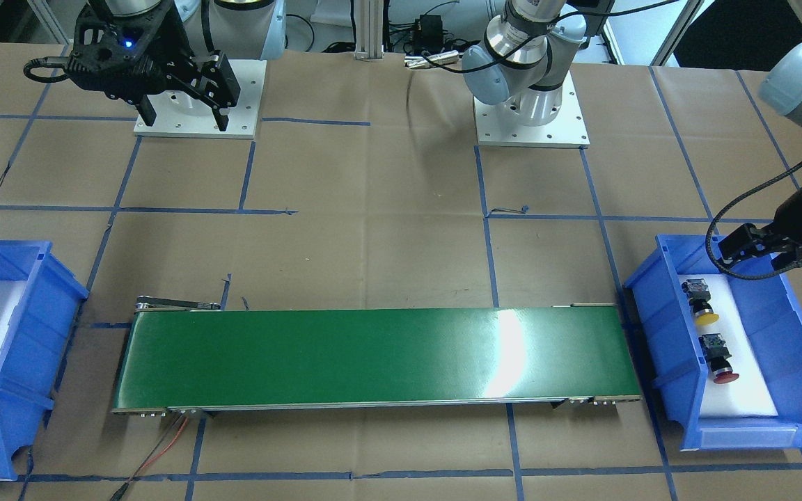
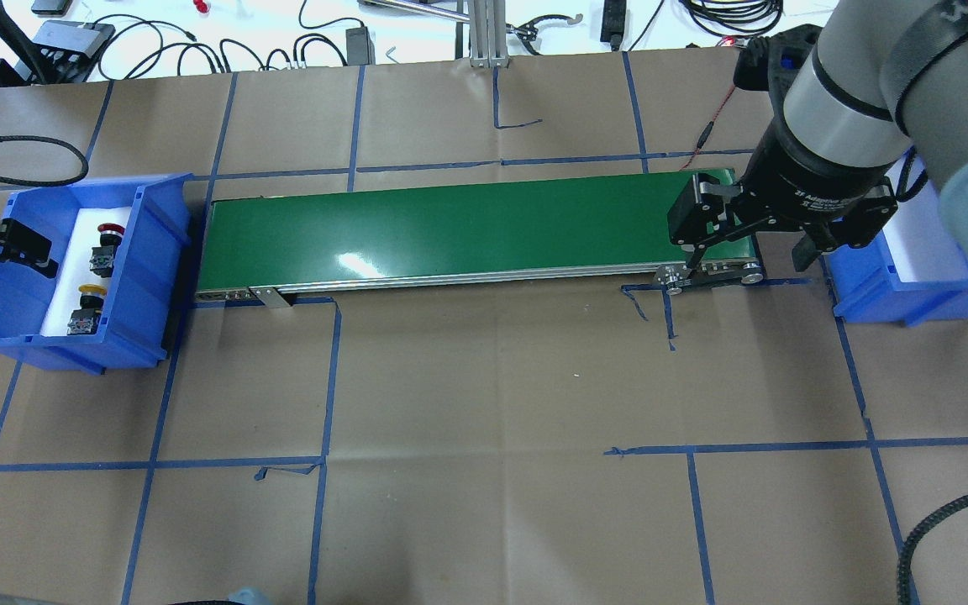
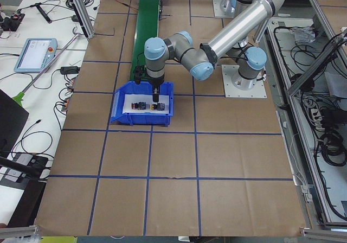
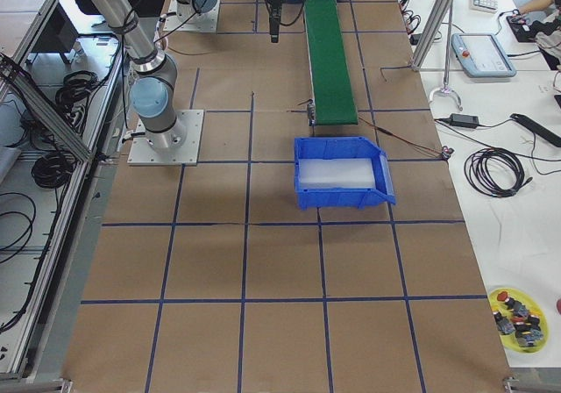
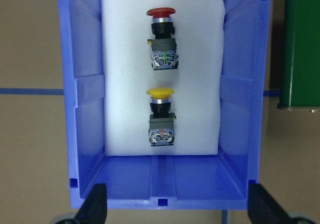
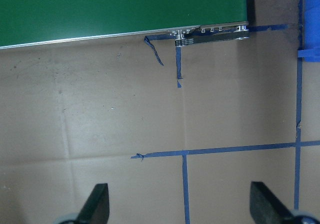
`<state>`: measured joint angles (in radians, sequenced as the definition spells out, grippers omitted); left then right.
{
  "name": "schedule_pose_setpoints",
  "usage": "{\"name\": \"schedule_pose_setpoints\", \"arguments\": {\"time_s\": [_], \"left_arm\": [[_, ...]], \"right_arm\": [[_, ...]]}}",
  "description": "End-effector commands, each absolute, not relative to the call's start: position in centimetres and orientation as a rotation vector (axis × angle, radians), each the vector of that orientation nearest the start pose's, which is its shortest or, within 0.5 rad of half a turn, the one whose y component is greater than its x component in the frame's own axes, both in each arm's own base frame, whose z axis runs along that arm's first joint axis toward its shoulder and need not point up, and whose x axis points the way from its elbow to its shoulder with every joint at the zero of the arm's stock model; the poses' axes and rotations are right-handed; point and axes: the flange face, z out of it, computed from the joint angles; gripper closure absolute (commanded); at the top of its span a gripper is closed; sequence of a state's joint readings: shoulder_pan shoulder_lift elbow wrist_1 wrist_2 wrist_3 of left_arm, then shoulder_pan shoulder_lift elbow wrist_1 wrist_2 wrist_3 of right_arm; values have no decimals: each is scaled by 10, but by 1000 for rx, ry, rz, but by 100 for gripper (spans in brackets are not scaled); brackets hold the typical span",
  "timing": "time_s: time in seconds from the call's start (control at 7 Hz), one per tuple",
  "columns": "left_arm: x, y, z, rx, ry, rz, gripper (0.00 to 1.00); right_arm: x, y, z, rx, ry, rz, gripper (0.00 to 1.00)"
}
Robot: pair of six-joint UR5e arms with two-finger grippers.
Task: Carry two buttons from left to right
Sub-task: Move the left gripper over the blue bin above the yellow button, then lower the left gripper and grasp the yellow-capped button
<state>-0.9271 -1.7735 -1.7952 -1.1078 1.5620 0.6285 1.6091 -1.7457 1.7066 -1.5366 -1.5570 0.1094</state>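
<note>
Two buttons lie on white foam in the left blue bin (image 5: 85,109). The yellow-capped button (image 5: 161,116) is nearer my left gripper and the red-capped button (image 5: 161,39) is beyond it. They also show in the front view as yellow (image 1: 702,303) and red (image 1: 719,360), and in the overhead view as yellow (image 2: 87,307) and red (image 2: 106,244). My left gripper (image 5: 177,206) is open and empty above the bin's robot-side end (image 1: 773,254). My right gripper (image 2: 744,252) is open and empty, high over the table between the conveyor and the arm bases.
A green conveyor belt (image 2: 450,227) runs between the left bin (image 2: 148,277) and a second blue bin (image 2: 896,286) with white foam on my right. Brown paper with blue tape lines (image 6: 225,149) covers the table. The arm bases (image 1: 532,118) stand behind the belt.
</note>
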Motion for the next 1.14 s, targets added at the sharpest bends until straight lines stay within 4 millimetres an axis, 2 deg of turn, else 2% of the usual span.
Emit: {"name": "schedule_pose_setpoints", "arguments": {"time_s": [0.0,0.29,1.0], "left_arm": [[220,-510,274,-35,3117,-77,1],[210,-514,261,-7,3122,-68,1],[217,-521,228,-7,3134,-40,1]], "right_arm": [[151,-413,496,110,3126,-3,0],[151,-413,496,110,3124,-5,0],[151,-413,496,110,3124,-5,0]]}}
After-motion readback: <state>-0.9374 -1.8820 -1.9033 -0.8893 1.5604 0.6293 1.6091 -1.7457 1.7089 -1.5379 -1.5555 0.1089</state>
